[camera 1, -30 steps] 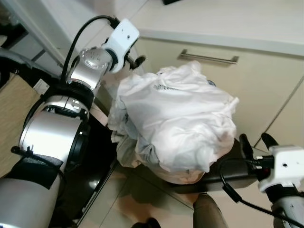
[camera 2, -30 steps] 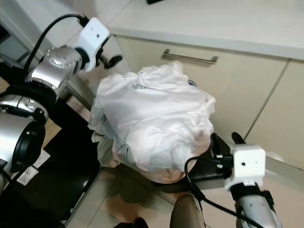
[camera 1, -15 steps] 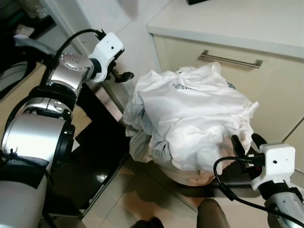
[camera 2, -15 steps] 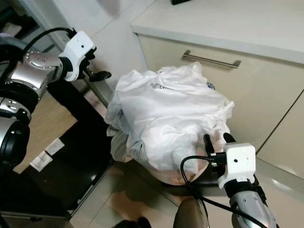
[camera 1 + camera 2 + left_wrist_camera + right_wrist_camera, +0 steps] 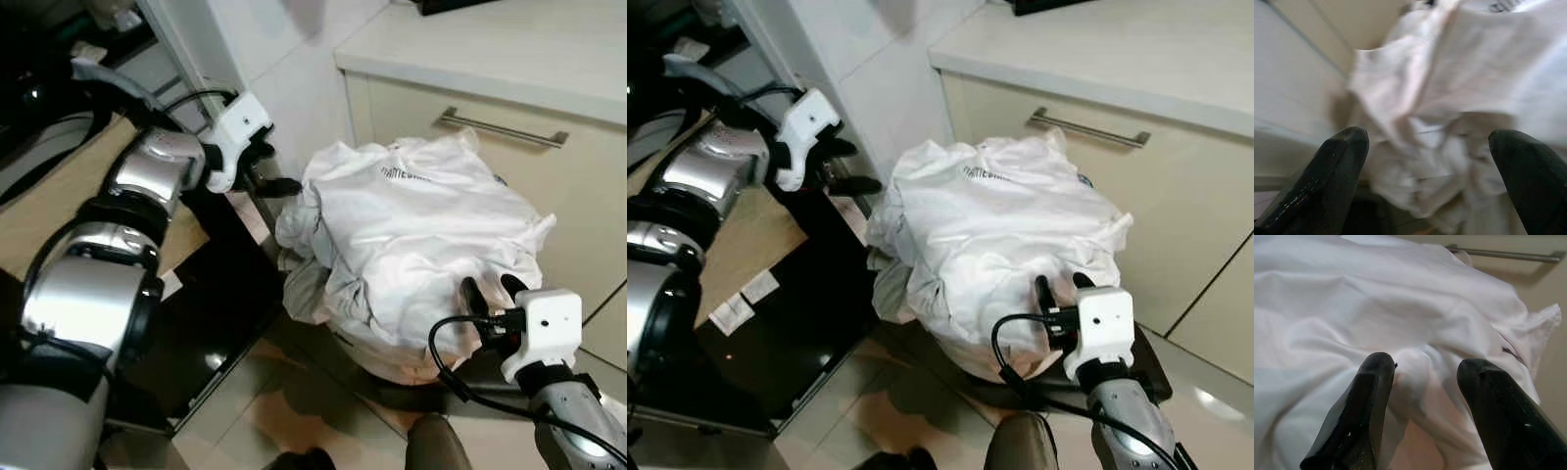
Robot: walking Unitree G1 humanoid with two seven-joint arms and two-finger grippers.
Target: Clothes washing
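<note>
Reaching into the heap of white laundry below the drawer handle, the right gripper presses spread fingers on a fold, needing closure next, while the left gripper moves open toward the heap's left edge.

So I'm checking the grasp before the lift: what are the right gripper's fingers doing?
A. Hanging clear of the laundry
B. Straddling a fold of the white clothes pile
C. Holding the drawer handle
B: the right wrist view shows the right gripper with both fingers open around a raised fold of the white clothes pile.

White laundry, cream cabinet
</note>
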